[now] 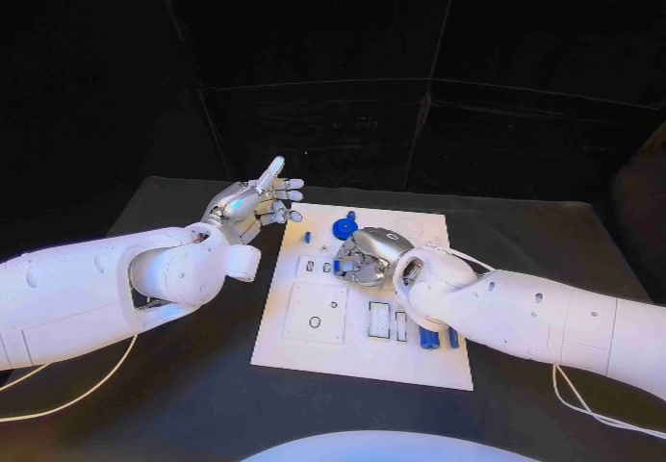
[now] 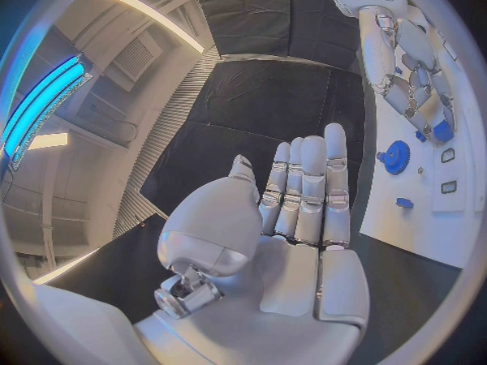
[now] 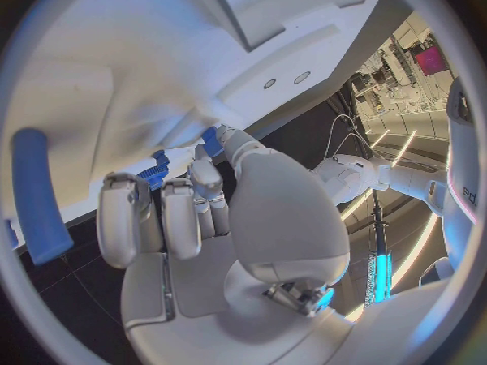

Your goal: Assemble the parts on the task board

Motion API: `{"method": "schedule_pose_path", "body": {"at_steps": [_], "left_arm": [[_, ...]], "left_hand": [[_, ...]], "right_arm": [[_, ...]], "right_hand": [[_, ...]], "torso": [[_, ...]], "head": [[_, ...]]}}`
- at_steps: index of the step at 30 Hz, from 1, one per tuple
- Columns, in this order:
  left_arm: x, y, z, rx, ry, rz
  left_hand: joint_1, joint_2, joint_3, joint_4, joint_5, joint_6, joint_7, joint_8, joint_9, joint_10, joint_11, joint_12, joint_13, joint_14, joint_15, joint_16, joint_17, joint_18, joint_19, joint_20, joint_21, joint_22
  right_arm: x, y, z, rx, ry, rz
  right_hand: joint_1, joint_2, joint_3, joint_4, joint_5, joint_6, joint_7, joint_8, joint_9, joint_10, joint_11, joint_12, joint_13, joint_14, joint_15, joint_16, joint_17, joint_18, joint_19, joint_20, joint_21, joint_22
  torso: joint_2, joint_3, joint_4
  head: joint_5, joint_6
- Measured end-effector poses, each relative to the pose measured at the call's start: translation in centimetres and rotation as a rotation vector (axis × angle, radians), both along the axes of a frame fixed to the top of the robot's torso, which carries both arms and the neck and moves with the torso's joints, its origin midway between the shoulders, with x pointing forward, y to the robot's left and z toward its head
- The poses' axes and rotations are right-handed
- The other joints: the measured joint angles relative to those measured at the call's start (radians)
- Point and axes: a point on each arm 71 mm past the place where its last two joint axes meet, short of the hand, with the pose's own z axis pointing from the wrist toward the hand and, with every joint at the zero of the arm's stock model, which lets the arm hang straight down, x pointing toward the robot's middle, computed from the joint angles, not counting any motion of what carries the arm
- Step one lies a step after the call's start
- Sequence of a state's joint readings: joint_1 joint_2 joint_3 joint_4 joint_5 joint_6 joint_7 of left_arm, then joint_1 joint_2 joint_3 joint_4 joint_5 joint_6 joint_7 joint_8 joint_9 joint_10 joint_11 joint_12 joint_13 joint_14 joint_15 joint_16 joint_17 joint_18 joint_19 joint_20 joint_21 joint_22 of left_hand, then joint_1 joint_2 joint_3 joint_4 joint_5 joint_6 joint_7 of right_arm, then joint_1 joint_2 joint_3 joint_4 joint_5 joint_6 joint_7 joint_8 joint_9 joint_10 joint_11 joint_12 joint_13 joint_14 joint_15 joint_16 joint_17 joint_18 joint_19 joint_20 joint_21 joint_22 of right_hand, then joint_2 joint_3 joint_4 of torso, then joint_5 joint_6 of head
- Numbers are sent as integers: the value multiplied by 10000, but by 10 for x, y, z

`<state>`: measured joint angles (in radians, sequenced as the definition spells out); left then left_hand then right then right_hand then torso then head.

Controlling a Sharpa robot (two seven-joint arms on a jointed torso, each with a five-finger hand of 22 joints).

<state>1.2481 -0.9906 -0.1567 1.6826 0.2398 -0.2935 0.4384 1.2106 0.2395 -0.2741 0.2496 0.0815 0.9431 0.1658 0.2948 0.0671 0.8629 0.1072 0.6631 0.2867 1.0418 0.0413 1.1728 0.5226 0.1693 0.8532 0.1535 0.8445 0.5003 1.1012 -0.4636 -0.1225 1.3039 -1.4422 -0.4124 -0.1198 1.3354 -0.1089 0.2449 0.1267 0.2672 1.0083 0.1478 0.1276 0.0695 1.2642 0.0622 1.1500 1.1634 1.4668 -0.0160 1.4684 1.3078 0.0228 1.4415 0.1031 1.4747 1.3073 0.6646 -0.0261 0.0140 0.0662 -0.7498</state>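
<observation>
Task board (image 1: 364,337): white plate, centre of the head view, lying flat on the black desk (image 1: 181,404); several rectangular recesses and two round holes show in its lower half.

Round blue part (image 1: 345,228): on the board's upper area, just left of the right hand and to the right of the left hand. It also shows in the left wrist view (image 2: 394,156).

Small blue part (image 1: 307,237): at the board's upper left edge, just below the left hand's fingertips.

Blue bar parts (image 1: 430,339): upright in recesses at the board's lower right, beside the right forearm.

Left hand (image 1: 254,205): upper left of the board, off its edge, above the desk. Palm open, fingers extended together and apart from the thumb, nothing held; the left wrist view (image 2: 304,219) confirms a bare palm.

Right hand (image 1: 370,254): over the board's upper middle, fingers curled downward above the surface. A blue part (image 3: 211,140) sits at its fingertips in the right wrist view; whether it is gripped cannot be told.
</observation>
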Motion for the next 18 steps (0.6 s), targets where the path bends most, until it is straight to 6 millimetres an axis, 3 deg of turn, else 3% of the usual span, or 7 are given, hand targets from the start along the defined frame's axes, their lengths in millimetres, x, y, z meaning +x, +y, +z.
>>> {"method": "schedule_pose_path", "body": {"at_steps": [4, 6, 18], "left_arm": [[0, 0, 0, -1, 3, -4], [0, 0, 0, -2, 5, -7], [0, 0, 0, -3, 16, -16]], "left_hand": [[0, 0, 0, 0, 0, 0, 0, 0, 0, 0, 0, 0, 0, 0, 0, 0, 0, -1, 0, 0, 0, 0], [0, 0, 0, 0, 0, 0, 0, 0, 1, 0, 0, 0, -4, 0, 0, 0, -1, 0, 0, 0, 0, 0], [0, 0, 0, 0, 0, 0, 0, 0, 1, 0, 0, 0, -11, 0, 0, 0, -1, 0, 0, 0, 0, 1]], "right_arm": [[0, 0, 0, -19, -7, -14], [0, 0, 0, -28, -9, -21], [-1, 1, 0, -69, -39, -20]], "right_hand": [[-43, -43, -28, 26, 0, -39, 39, 0, 0, -50, 21, -39, -38, 0, 0, -7, -1, 7, 0, 0, -42, 0], [-43, -43, -28, 26, 0, -99, 32, -21, 0, -50, 21, -39, -40, 0, 0, -44, -1, 162, 0, 0, -42, 0], [-39, -39, -80, 24, 0, -173, 42, -91, 1, -85, 57, -39, -62, -22, 21, -45, -2, 161, -35, 36, -42, 0]], "torso": [[0, -1, 1], [0, -2, 1], [0, -1, 5]], "head": [[-5, -3], [-6, -5], [-10, -15]]}}
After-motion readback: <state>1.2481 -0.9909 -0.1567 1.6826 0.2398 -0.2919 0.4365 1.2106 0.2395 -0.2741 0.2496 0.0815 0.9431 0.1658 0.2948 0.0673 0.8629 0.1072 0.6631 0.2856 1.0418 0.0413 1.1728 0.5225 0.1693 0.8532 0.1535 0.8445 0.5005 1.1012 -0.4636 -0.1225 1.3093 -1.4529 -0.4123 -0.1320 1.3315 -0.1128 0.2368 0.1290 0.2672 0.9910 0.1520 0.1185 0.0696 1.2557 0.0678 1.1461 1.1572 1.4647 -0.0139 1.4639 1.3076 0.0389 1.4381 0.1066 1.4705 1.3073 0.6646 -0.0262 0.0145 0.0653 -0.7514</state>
